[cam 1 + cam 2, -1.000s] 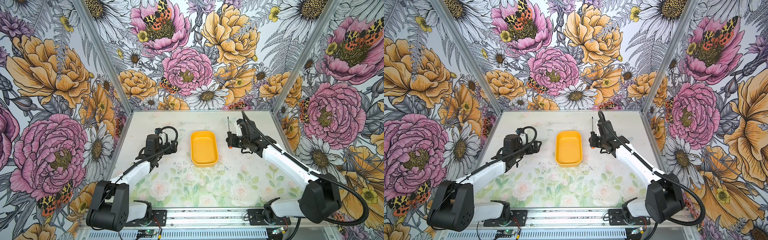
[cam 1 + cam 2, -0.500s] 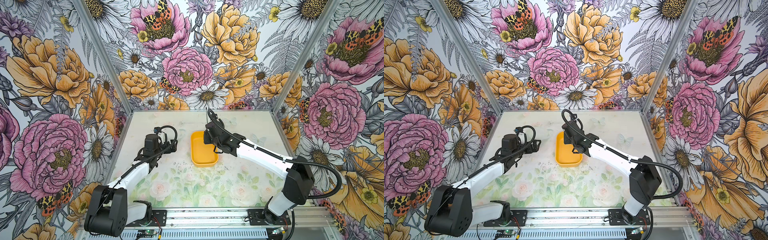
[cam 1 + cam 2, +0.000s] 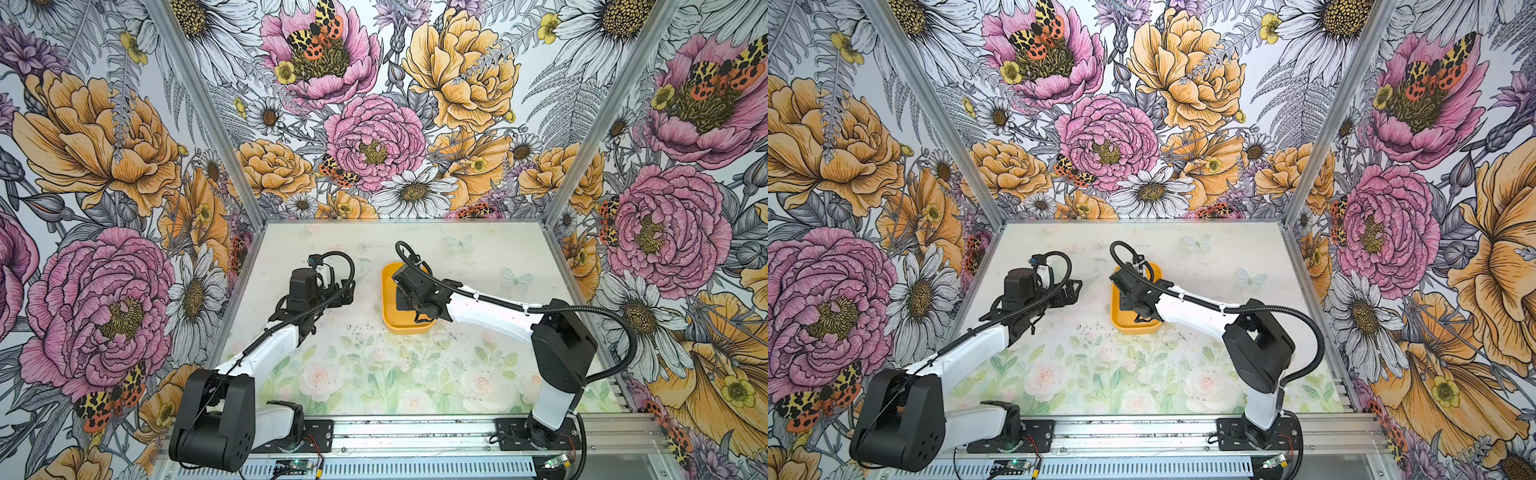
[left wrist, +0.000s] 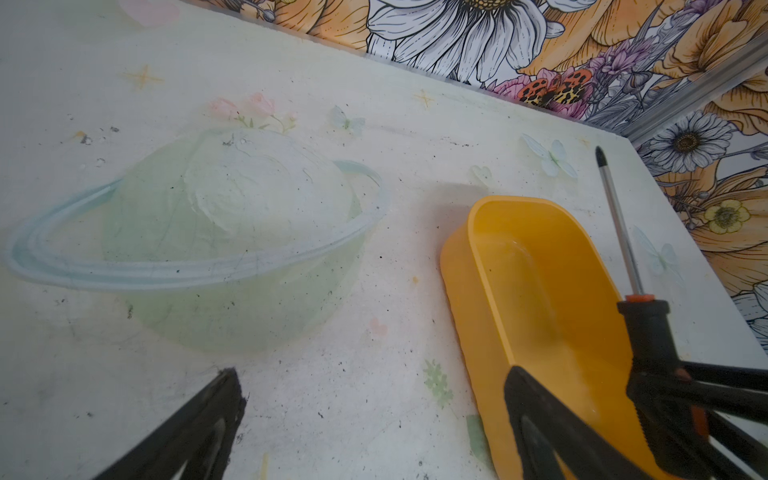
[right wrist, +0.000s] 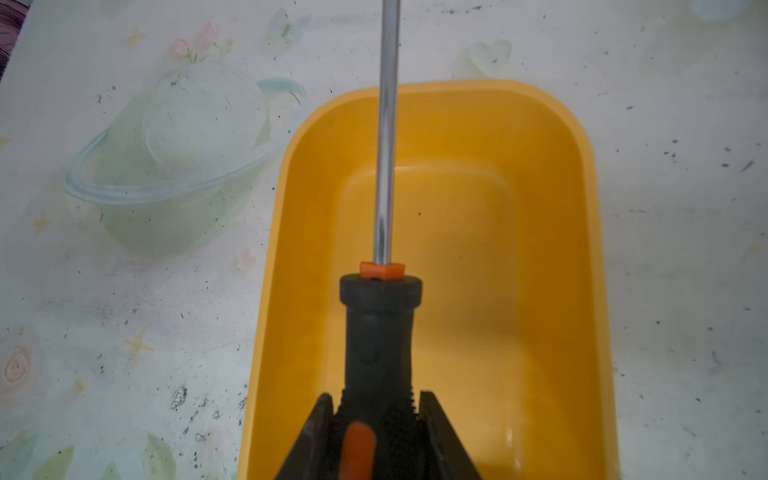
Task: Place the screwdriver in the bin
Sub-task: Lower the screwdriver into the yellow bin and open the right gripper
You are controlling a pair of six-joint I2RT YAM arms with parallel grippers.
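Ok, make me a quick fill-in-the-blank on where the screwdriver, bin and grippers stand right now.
1. The right gripper grips the screwdriver by its ___.
2. The bin beneath it is ___ inside.
3. The left gripper has its jaws ___.
Missing words: handle; empty; open.

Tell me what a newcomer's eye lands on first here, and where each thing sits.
The loud floral walls on three sides of the cell strike first. Next comes the yellow-orange bin at mid-table. The right gripper is shut on the screwdriver by its black handle and holds it over the bin, shaft pointing along the bin's length.
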